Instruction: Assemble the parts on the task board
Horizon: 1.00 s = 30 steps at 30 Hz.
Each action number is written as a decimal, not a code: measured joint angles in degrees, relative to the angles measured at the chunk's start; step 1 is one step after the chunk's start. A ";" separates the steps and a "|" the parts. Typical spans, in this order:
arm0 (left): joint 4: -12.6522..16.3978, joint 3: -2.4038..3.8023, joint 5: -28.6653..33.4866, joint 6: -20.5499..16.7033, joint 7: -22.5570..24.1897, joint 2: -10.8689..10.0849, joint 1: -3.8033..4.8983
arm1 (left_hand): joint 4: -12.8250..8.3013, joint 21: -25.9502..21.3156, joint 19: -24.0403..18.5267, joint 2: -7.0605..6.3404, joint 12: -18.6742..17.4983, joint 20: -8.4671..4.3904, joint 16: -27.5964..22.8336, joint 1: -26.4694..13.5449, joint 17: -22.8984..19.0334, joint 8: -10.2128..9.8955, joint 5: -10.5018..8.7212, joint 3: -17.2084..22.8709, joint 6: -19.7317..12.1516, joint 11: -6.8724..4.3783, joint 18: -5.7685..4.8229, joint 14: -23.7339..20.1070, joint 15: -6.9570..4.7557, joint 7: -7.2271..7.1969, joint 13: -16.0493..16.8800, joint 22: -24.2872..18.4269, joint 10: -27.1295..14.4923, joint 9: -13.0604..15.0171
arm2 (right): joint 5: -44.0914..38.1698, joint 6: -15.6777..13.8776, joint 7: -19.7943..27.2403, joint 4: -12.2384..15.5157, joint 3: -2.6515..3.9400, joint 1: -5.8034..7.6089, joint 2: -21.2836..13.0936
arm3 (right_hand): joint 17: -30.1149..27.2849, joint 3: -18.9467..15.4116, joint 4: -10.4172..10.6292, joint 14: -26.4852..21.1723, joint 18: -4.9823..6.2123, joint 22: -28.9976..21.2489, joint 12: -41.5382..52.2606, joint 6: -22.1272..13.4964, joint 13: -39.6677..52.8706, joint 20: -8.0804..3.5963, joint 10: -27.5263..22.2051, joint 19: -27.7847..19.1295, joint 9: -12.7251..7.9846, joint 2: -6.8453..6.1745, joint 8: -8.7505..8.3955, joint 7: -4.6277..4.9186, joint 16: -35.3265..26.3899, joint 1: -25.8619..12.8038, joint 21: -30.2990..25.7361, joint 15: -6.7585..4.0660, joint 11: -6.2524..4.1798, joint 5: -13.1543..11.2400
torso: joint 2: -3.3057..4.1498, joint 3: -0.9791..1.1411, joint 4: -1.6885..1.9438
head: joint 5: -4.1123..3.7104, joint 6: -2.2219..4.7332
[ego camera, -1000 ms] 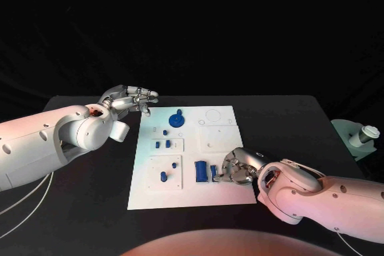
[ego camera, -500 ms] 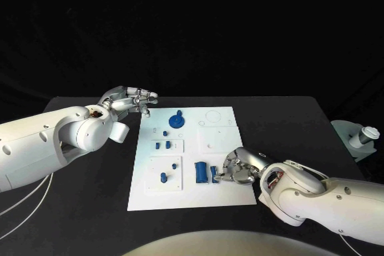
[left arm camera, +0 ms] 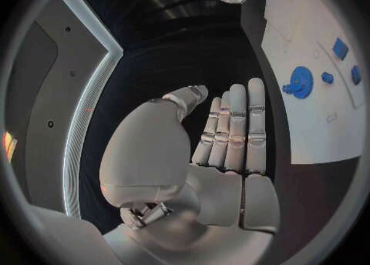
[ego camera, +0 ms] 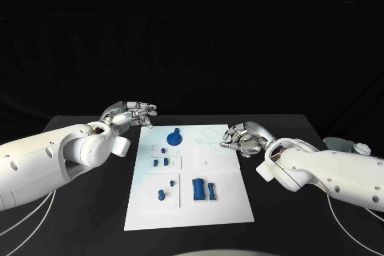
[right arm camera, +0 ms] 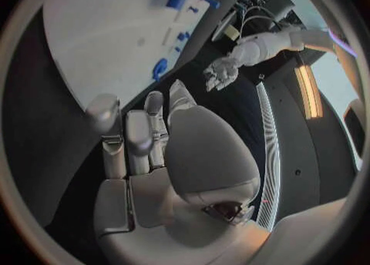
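Two hands hold nothing, the left hand (ego camera: 132, 113) loosely spread beside the board's (ego camera: 226, 206) far corner, the right hand (ego camera: 242, 138) curled at its far edge, so the parts (ego camera: 203, 189) lying nearer than it likely await a reach and pinch.

The board (ego camera: 228, 211) sits mid tabletop (ego camera: 88, 222). On it, a gear (ego camera: 175, 137) is near the far edge, two small pegs (ego camera: 161, 162) are closer in, and two blocks (ego camera: 204, 189) are nearest. The left robot hand (ego camera: 132, 114) is off the far left corner, the right robot hand (ego camera: 242, 138) over the far right edge.
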 measured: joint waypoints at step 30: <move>-8.09 0.65 9.67 -8.52 11.20 8.27 -3.07 | -3.39 -40.48 -44.89 8.82 -18.82 -4.92 -50.61 -22.18 -20.06 -11.79 -15.13 -22.61 -40.47 -5.00 -7.42 -46.40 -1.29 -9.09 -6.54 -29.99 -46.01 -12.51 | 35.98 7.98 20.87 -24.67 1.92 1.71 13.49 | -53.45 3.56 -12.80 -64.64 -4.81 -67.93 -33.75 -35.29 -56.60 -1.41 -44.41 -61.25 -37.70 1.92 -19.35 -4.97 -64.97 -24.43 -46.12 2.76 -0.91 -7.60 | -3.60 1.17 0.23 | 1.66 8.16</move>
